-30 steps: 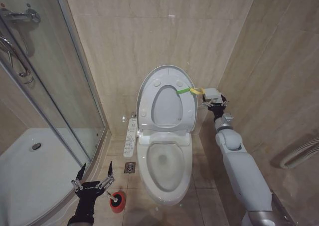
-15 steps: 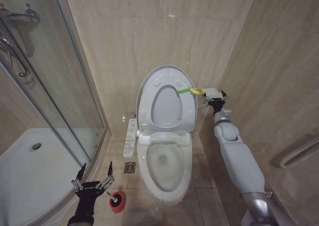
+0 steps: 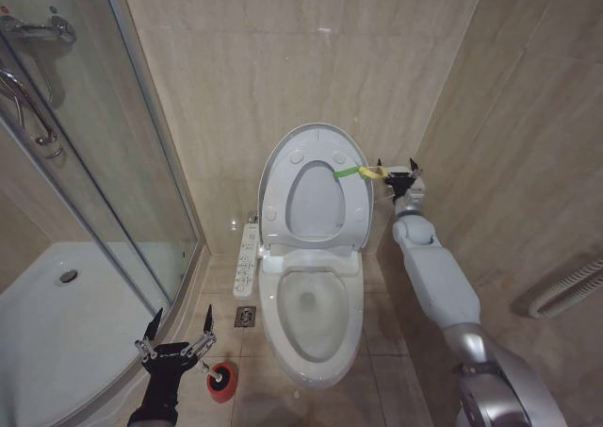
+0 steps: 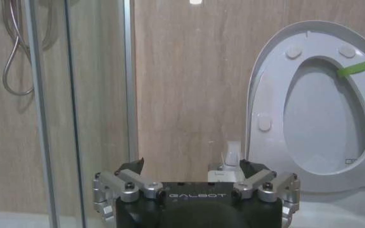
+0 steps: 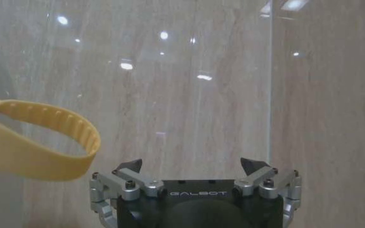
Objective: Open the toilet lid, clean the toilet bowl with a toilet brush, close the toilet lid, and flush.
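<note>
Walls (image 3: 283, 59): beige tiles ahead of me and on my right, meeting in a corner just behind the toilet.
Shower enclosure (image 3: 85, 191): glass panels in a metal frame on my left, its white tray low beside the floor; its edge runs down toward my left arm.
Toilet bowl (image 3: 311, 319): white, open, in the middle of the floor, a control strip (image 3: 247, 257) along its left side and bare floor tile on either side.
Toilet lid (image 3: 316, 187): raised upright against the back wall with the ring seat up against it; in my left wrist view it stands tall past the glass frame (image 4: 315, 99).
Right arm (image 3: 438, 286): mine, stretched up along the right wall, in the narrow gap between wall and lid.
Right gripper (image 3: 397, 170): fingers spread apart, grasping nothing, just beside the lid's right edge.
Left gripper (image 3: 177, 329): released, fingers wide, low over the floor near the shower tray's rim, clear floor ahead of it.
Writing: "GALBOT" printed in white on both gripper bodies, seen in each wrist view (image 4: 196, 195).
Toilet brush (image 3: 217, 378): standing in its red cup holder (image 3: 224, 383) on the floor, just beside my left gripper and left of the bowl.
Strap (image 3: 363, 172): yellow-green, hanging off the lid's right edge toward my right gripper; its yellow loop (image 5: 40, 147) hangs free beside the open fingers, not touching them as far as I can tell.
Floor drain (image 3: 245, 316): small, between the control strip and the brush.
</note>
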You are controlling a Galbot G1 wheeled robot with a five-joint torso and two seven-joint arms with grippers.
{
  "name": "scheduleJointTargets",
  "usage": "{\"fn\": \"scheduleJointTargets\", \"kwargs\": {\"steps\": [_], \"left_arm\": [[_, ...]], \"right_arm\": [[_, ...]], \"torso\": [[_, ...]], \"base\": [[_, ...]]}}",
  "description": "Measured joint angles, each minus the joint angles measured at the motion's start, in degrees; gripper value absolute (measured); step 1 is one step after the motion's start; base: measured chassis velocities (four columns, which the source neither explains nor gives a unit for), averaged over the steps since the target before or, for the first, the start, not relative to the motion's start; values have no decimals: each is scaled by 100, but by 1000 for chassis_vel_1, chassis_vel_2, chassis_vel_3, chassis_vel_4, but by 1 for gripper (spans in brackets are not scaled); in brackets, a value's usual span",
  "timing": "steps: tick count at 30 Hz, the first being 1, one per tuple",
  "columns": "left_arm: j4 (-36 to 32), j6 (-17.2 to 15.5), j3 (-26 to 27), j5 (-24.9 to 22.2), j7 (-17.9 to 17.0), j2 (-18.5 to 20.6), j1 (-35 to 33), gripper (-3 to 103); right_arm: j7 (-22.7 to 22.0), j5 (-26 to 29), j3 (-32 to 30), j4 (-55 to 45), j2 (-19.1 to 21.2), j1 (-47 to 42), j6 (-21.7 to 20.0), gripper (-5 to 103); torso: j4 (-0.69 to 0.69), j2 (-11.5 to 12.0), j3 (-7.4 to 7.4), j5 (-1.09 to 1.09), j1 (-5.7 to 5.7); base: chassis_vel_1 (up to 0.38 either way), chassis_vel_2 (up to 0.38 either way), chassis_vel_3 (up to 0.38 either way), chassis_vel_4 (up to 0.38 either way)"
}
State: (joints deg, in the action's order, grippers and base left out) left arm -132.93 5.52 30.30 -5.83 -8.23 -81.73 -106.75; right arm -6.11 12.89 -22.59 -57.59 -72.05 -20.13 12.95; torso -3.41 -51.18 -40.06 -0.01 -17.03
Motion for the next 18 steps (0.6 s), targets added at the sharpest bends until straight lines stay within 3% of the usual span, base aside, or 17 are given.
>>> {"fn": "scheduleJointTargets", "kwargs": {"steps": [11,18], "left_arm": [[0,0,1,0,0,0,0,98],[0,0,0,0,0,0,0,98]], "right_arm": [[-31,381,445,-262,-93,26,-168,100],[-218,949,681,-1570,297,-612,-692,100]], "torso": [[1,0,0,0,0],[1,0,0,1,1]], "base": [[0,0,0,0],[0,0,0,0]]}}
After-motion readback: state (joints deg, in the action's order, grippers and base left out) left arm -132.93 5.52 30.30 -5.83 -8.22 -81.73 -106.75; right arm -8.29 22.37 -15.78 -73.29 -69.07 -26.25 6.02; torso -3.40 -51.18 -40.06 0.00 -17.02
